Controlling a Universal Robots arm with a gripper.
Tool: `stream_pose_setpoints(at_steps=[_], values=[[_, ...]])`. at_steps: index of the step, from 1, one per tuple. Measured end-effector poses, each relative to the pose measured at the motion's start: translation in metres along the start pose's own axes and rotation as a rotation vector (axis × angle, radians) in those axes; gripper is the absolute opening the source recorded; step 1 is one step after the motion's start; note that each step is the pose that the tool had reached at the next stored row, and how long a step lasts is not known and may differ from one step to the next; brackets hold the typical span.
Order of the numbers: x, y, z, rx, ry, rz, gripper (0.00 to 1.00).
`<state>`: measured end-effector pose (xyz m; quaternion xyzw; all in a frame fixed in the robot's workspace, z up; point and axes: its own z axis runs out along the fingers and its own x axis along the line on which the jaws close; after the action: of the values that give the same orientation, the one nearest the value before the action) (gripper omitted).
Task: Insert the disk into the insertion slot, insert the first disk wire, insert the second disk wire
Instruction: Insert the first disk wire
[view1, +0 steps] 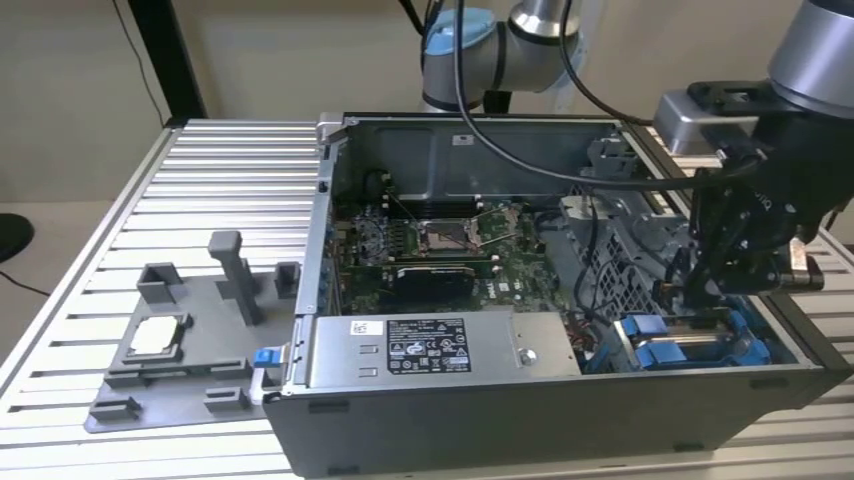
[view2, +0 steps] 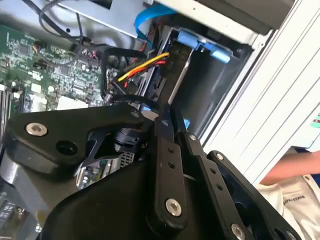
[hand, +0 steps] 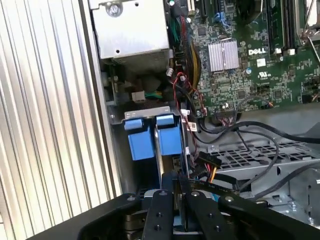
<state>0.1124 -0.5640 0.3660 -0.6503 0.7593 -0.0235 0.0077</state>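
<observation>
The gripper (view2: 164, 112) is down in the near right corner of the open computer case (view1: 534, 430), its two black fingers drawn close together and pinching the end of a black wire (hand: 215, 185). Just beyond the fingertips the disk (hand: 170, 140) sits in the insertion slot (hand: 260, 150). I see mostly its blue carrier tabs, side by side under a grey metal bracket. A bundle of yellow, red and black wires (view2: 142, 67) runs to the bay right beside the fingers, and looser black cables drape over the perforated cage, crowding the way in. Further in lies the green motherboard (view1: 427, 240) with its square processor socket (view1: 447, 235), and along the near wall a grey power supply box (view1: 441, 345) with a white sticker. The case stands on a ribbed aluminium table (view1: 227, 180). On the exterior view's left, a grey fixture tray (view1: 174, 400) holds a small silver part (view1: 154, 335). A person's forearm (view2: 295, 170) shows in the second wrist view beyond the table edge. The wall behind is plain beige.
</observation>
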Motion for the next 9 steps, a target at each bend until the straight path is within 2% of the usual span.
stream_pose_setpoints(at_steps=[3, 4, 5, 8, 9], values=[[-0.0001, 0.0004, 0.0008, 0.0059, -0.0292, -0.003, 0.00], [-0.0001, 0.0004, 0.0010, 0.0109, -0.0352, -0.005, 0.00], [-0.0002, 0.0004, 0.0012, 0.0205, -0.0389, -0.008, 0.00], [0.0000, 0.0006, 0.0014, 0.0666, -0.0491, -0.013, 0.00], [0.0000, 0.0006, 0.0014, 0.0699, -0.0497, -0.013, 0.00]])
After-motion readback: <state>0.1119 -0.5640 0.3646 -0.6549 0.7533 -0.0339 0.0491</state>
